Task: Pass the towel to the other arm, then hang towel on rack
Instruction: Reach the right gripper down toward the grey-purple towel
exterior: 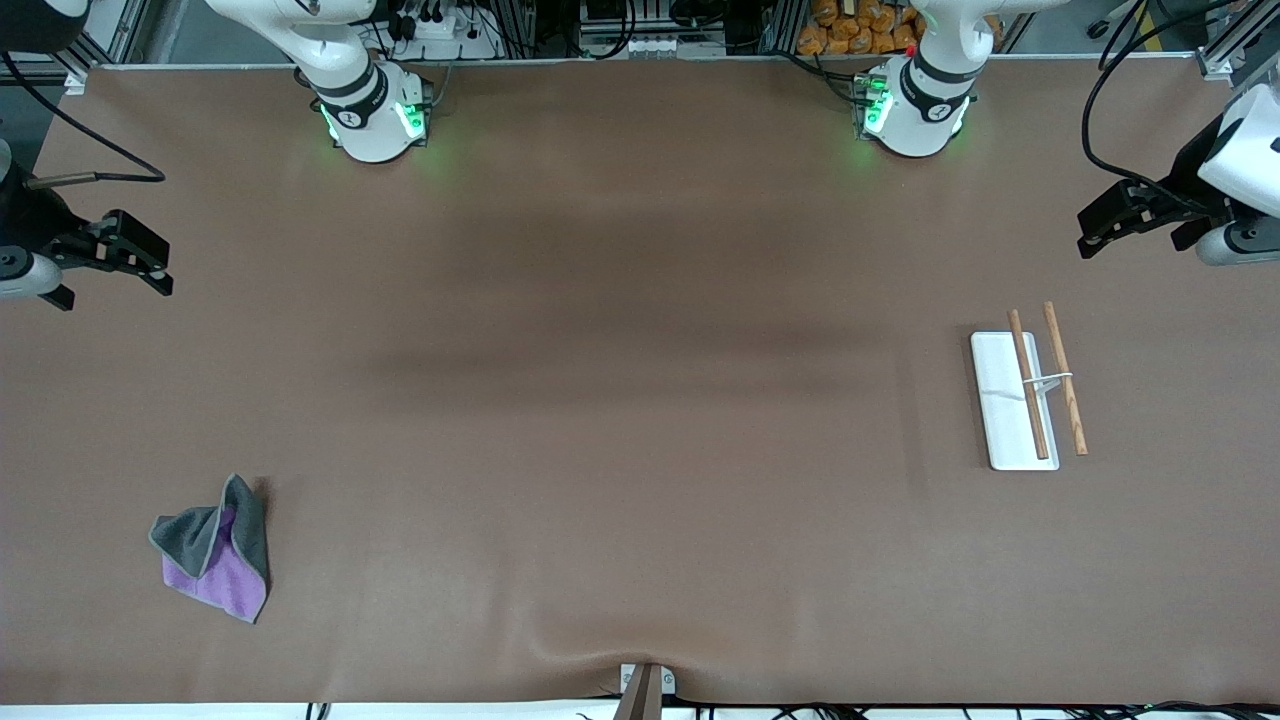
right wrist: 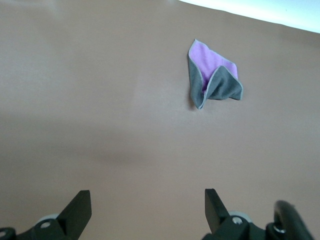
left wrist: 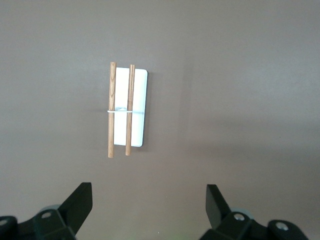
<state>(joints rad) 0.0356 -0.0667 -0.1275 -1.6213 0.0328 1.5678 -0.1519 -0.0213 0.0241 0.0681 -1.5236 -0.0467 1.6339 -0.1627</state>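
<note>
Brown matte sheeting is covering the whole table (exterior: 640, 420), smooth apart from a soft ripple at the edge nearest the front camera. Toward the right arm's end, the towel (exterior: 215, 550) is lying crumpled, its soft grey side folding up over the purple one. Toward the left arm's end, the rack (exterior: 1025, 400) is sitting flat: a white rectangular plate carrying two thin parallel wooden rods joined by a fine wire; nothing is hanging on it. Both arms are waiting. The right gripper (exterior: 150, 265) is hovering over bare table with fingers spread wide, holding nothing. The left gripper (exterior: 1095, 230) is hovering near the rack, likewise spread and empty.
</note>
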